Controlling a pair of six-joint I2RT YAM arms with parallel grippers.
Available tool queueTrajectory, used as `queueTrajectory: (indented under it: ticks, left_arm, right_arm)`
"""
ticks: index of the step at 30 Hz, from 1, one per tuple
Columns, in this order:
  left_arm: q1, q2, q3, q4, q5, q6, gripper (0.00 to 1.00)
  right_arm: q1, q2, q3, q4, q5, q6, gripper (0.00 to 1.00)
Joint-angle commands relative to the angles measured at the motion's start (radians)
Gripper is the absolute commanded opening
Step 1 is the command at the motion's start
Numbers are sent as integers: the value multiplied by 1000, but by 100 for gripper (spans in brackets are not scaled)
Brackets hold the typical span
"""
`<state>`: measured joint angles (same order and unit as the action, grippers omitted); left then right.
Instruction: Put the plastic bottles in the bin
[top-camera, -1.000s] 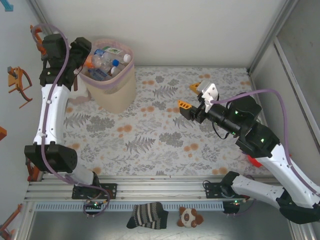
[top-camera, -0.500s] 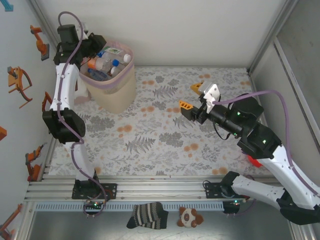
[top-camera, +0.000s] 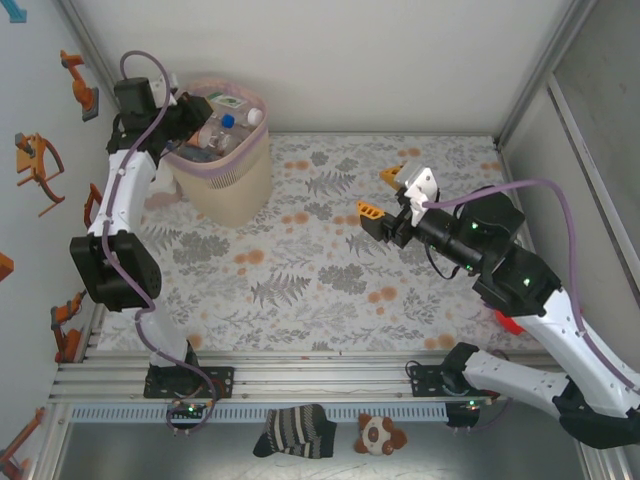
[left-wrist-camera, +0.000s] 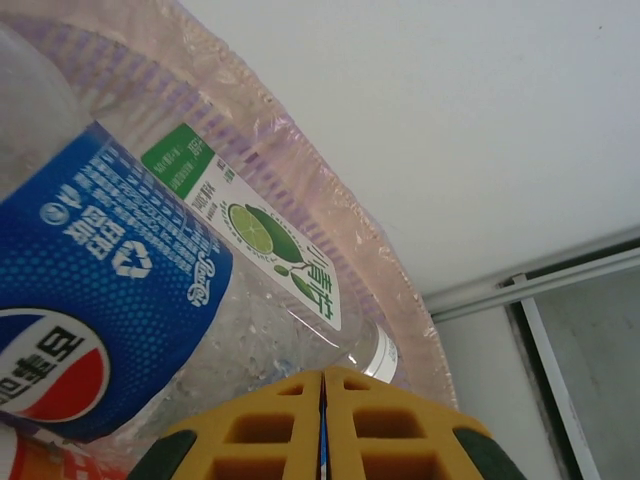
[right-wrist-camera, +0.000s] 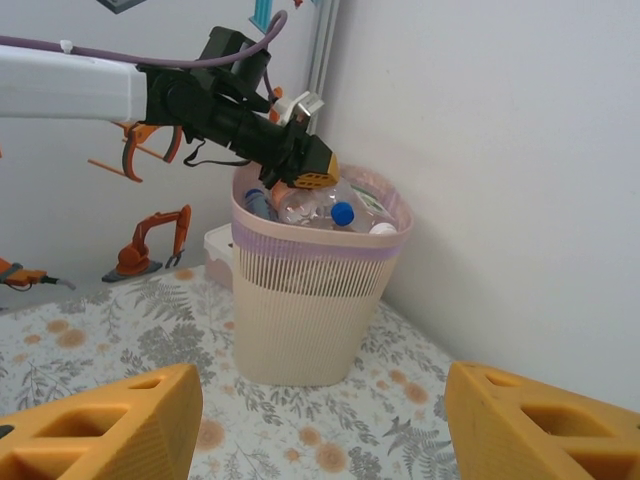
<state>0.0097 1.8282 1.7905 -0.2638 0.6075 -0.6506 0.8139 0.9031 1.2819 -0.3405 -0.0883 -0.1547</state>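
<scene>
Closest to my bases, my right gripper (top-camera: 380, 193) hangs over the right half of the flowered table (top-camera: 300, 290). Its two orange fingers (right-wrist-camera: 110, 430) are spread wide with bare cloth between them, so it is open and carries nothing. From its wrist camera I look across the table to the bin (right-wrist-camera: 300, 320), which is well apart from this gripper. The bin stands upright in the far left corner, close to the back wall, with a small white box (right-wrist-camera: 220, 245) just beside it on its left. The bottles (right-wrist-camera: 335, 205) lie heaped inside the bin up to the pink-lined rim, with a blue cap and a white cap on top. My left arm reaches in from the left, and my left gripper (top-camera: 195, 122) sits over the left part of the rim, tips pointing down at the pile. It is closed, yellow pad flat against yellow pad (left-wrist-camera: 322, 385). Just beyond those tips lies a clear bottle with a blue Pepsi label (left-wrist-camera: 90, 330). Behind it a bottle with a lime label (left-wrist-camera: 260, 250) rests against the pink liner (left-wrist-camera: 330, 240). I cannot tell whether my tips touch the pile.
</scene>
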Motion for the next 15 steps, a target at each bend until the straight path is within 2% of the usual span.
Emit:
queueTrajectory:
  ticks: [1, 8, 15]
  left_arm:
    - [20, -15, 2, -24, 12, 7, 8]
    - [20, -89, 32, 56, 42, -39, 12]
    - [20, -257, -67, 76, -4, 7, 17]
  right_arm:
    - [2, 2, 20, 15, -4, -4, 64]
    - [1, -2, 20, 12, 8, -5, 64]
    - [1, 17, 13, -4, 87, -15, 65]
